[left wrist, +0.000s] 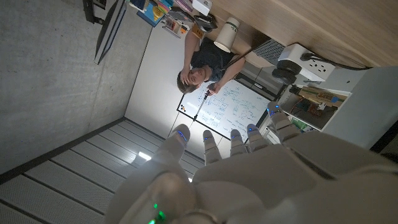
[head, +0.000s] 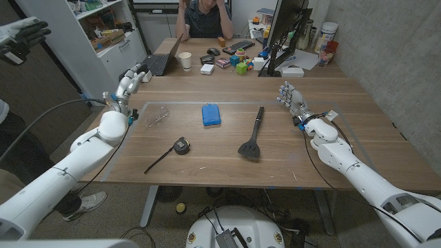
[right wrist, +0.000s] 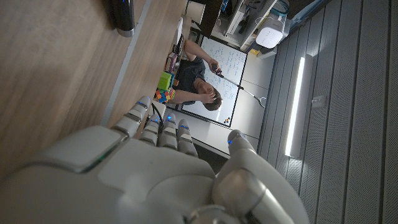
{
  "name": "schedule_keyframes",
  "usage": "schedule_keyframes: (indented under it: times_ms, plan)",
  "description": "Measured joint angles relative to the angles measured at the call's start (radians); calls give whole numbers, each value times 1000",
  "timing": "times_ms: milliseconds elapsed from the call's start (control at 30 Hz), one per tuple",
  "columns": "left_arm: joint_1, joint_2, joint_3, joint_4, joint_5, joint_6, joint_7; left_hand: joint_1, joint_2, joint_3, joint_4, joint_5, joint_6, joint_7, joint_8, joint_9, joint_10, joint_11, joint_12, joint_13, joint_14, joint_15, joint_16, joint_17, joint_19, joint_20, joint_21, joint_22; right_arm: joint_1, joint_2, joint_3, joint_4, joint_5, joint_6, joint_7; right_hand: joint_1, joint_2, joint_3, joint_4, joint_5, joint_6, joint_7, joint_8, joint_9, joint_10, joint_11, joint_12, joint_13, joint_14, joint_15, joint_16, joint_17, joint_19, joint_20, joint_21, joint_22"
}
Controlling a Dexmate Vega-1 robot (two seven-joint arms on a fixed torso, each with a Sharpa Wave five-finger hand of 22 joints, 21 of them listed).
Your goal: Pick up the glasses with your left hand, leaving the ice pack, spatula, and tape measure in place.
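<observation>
Looking down from the head view, you have the clear-framed glasses (head: 157,115) lying on the wooden bench (head: 227,165) toward its left side, just beside your white left hand (head: 128,85) but not touching it. That left hand is raised at the bench's left edge, fingers apart and pointing away from you, with nothing in it; the left wrist view shows its fingertips (left wrist: 181,132) spread in the air.

To the right of the glasses lies the folded blue ice pack (head: 211,114), near the bench's middle. The black spatula (head: 252,136) lies further right, handle pointing away from you, blade toward the near edge. The round dark tape measure (head: 181,145) sits nearer to you than the glasses, with a thin dark strip running from it toward the near left.

Your right hand (head: 290,95) is raised at the right side, well apart from the spatula, fingers loosely spread and holding nothing. A person (head: 204,17) sits behind the far end of the bench.
</observation>
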Motion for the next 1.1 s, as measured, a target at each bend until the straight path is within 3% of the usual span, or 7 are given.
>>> schedule_keyframes:
  times_ms: [133, 167, 300, 333, 633, 900, 1100]
  plan:
    - [-11, 24, 11, -21, 0, 0, 0, 0, 0, -3, -3, 0, -2, -2, 0, 0, 0, 0, 0, 0, -4, 4, 0, 0, 0, 0, -7, 0, 0, 0, 0, 0, 0, 2, 1, -4, -4, 0, 0, 0, 0, 0, 0, 0, 0, 0, 0, 0, 0, 0, 0, 0, 0, 0, 0, 0]
    - [-14, 29, 15, -25, 127, 170, 23, 1, -1, -4, -4, 0, -5, -5, 0, 0, 0, 0, 0, 0, -4, 4, 0, 0, 0, 0, -7, 0, 0, 0, 3, 4, 0, 3, 1, -4, -4, 0, 0, 0, 0, 0, 0, 0, 0, 0, 0, 0, 0, 0, 0, 0, 0, 0, 0, 0]
    - [-34, 49, 36, -42, 139, 184, 24, 5, -5, -5, -11, 0, -5, -5, 0, 0, 0, -11, 0, 0, -9, -1, 0, 0, 0, 0, -7, 0, 0, 0, 3, 4, 1, 7, 1, -4, -4, -3, 3, 0, 0, 0, 0, 0, 0, 0, 0, 0, 0, 0, 0, 0, 0, 0, 0, 0]
    - [-40, 53, 43, -44, 196, 250, 28, 8, -8, -4, -12, 0, -8, -8, 0, 0, 0, -11, 0, 0, -9, -1, 0, 0, 0, 0, -7, 0, -5, 0, 5, 4, 1, 8, 1, -4, -4, -3, 3, 0, 0, 0, 0, 0, 0, 0, 0, 0, 0, 0, 0, 0, 0, 0, 0, 0]
    - [-90, 78, 92, -58, 294, 346, 29, 23, -15, -4, -35, 0, -25, -10, 0, 0, 0, -21, 0, 0, -11, -3, 0, 0, 5, 5, -7, 0, -14, -5, 10, -5, 1, 14, -2, -4, -4, -3, 3, 0, 0, 0, 0, 0, 0, 0, 0, 0, 0, 0, 0, 0, 0, 0, 0, 0]
    - [-131, 99, 135, -84, 387, 417, 19, 63, -47, -13, -89, 0, -36, -10, 0, 3, 4, -44, 0, 4, -1, -19, 3, 3, 31, 5, -18, 0, -18, -7, 13, -8, 2, 22, -3, -9, -9, -3, 3, 0, 0, 0, 0, 0, 0, 0, 0, 0, 0, 0, 0, 0, 0, 0, 0, 0]
    - [-140, 103, 144, -88, 436, 448, -1, 117, -116, -42, -152, 0, -48, -9, 5, 5, 30, -68, 8, 5, 58, -17, 20, 3, 112, 3, -18, 0, -18, -5, 14, 0, 2, 25, -2, -9, -9, -7, 7, 0, 0, 0, 0, 0, 0, 0, 0, 0, 0, 0, 0, 0, 0, 0, 0, 0]
